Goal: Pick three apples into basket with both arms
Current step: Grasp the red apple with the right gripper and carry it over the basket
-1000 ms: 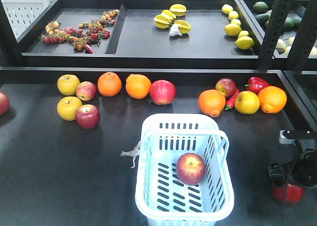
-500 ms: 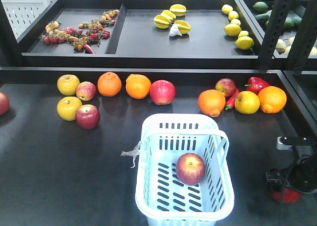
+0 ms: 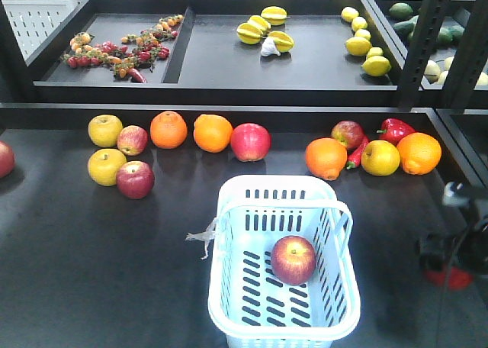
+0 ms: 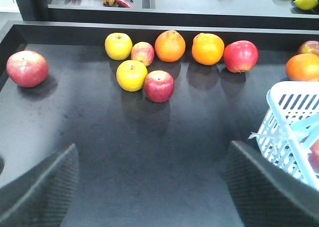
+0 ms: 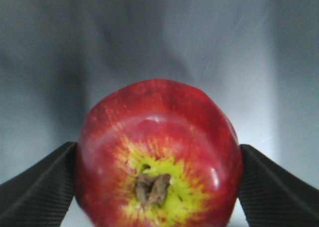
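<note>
The right arm (image 3: 471, 241) has risen slightly by the counter's (image 4: 149, 132) right edge, its right fingers (image 5: 35, 187) clenched on a red apple (image 5: 158, 152). The left fingers (image 4: 45, 187) are spread, nothing between them, over the front-left area. Another apple (image 3: 293, 259) lies in the basket (image 3: 276, 182) near the middle.

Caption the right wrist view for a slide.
Right gripper shut on a red apple, dark fingers pressing both sides.
</note>
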